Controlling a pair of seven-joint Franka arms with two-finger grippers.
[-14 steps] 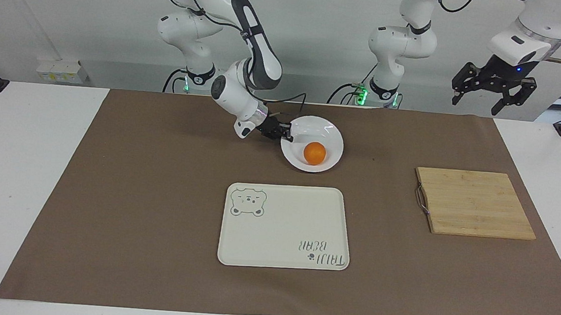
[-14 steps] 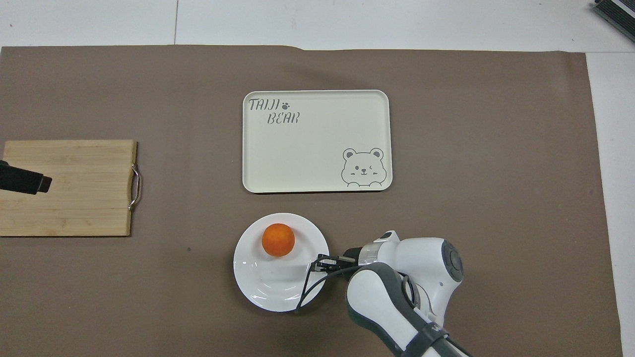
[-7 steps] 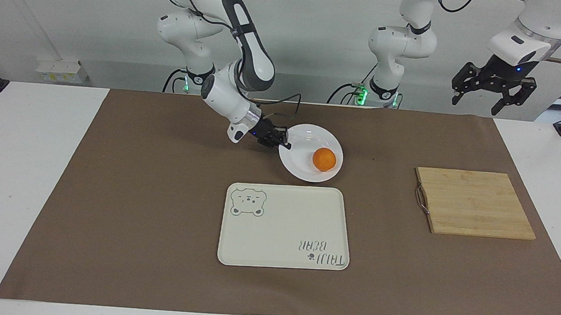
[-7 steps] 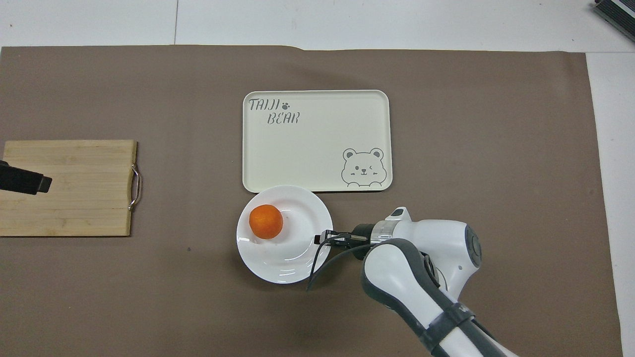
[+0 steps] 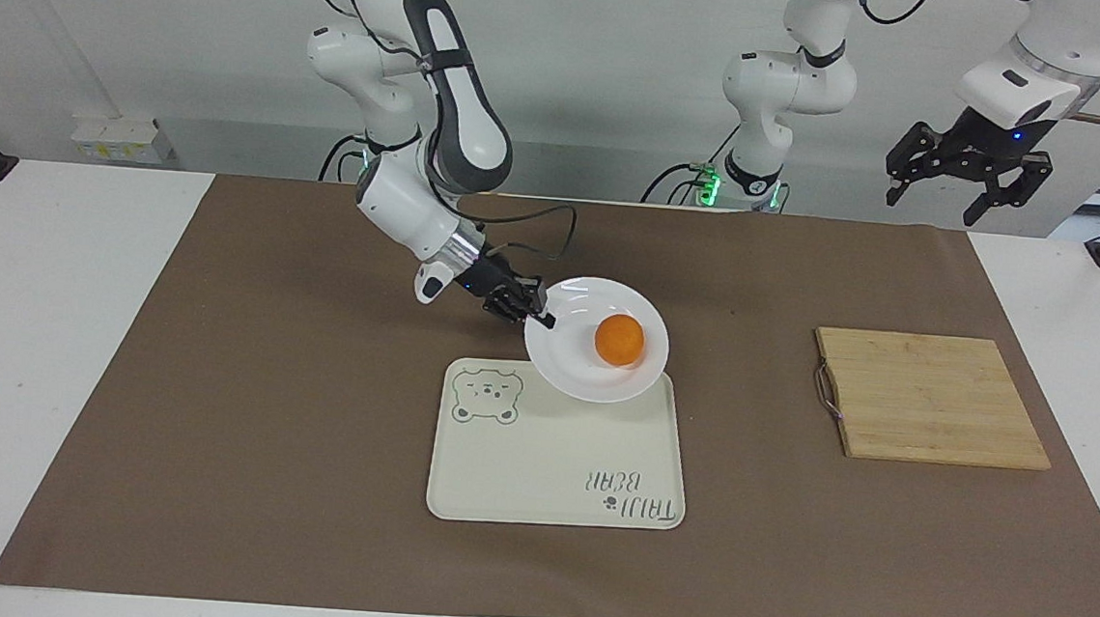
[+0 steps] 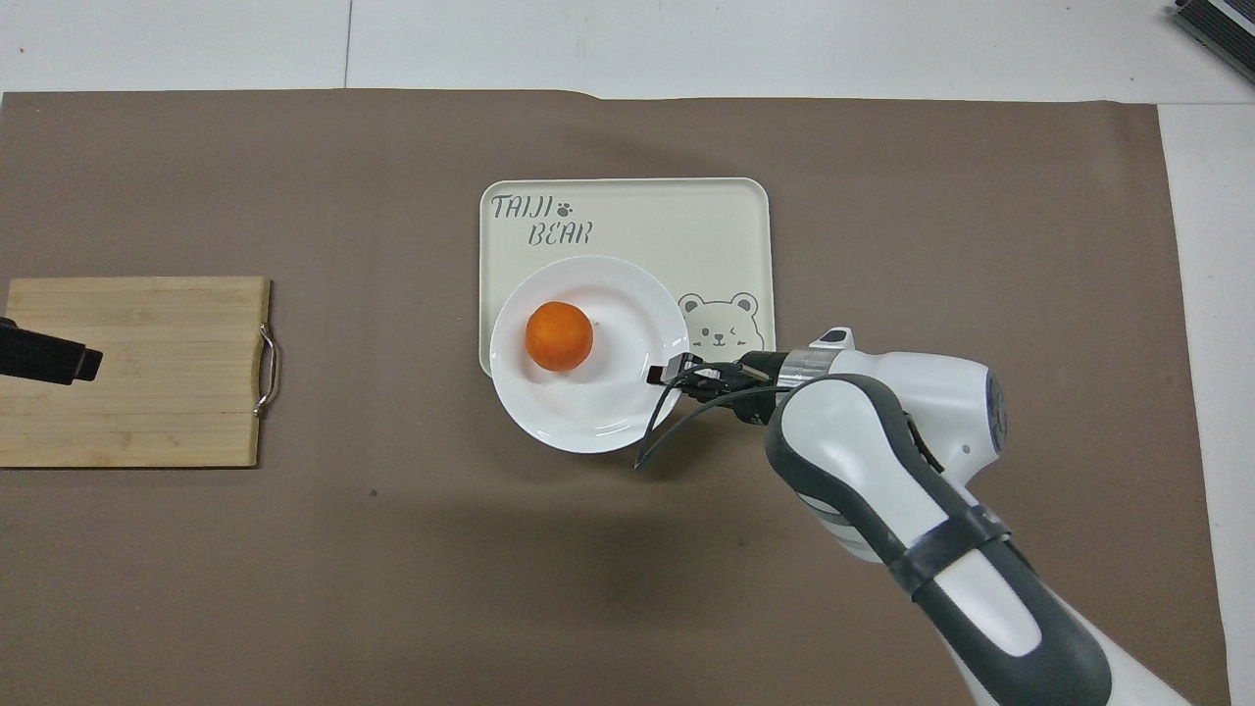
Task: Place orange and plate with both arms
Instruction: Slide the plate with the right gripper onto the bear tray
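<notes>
Facing view: the plate (image 5: 584,374) is being held by its rim, pinched by the right gripper (image 5: 538,317), over the tray (image 5: 538,472) edge nearer the robots. The orange (image 5: 619,340) is being carried on the plate. The left gripper (image 5: 967,188) is being kept spread, waiting above the cutting board (image 5: 931,398) on the bench (image 5: 56,313).

The plate (image 5: 577,368) covers one edge of the tray (image 5: 538,472) and, in the overhead view, part of the bear drawing (image 6: 724,331). The right gripper (image 5: 540,316) meets the plate rim, and its fingertips are pinching it. In the overhead view the picture's edge cuts the left gripper (image 6: 49,355) and the wooden board (image 6: 137,371).
</notes>
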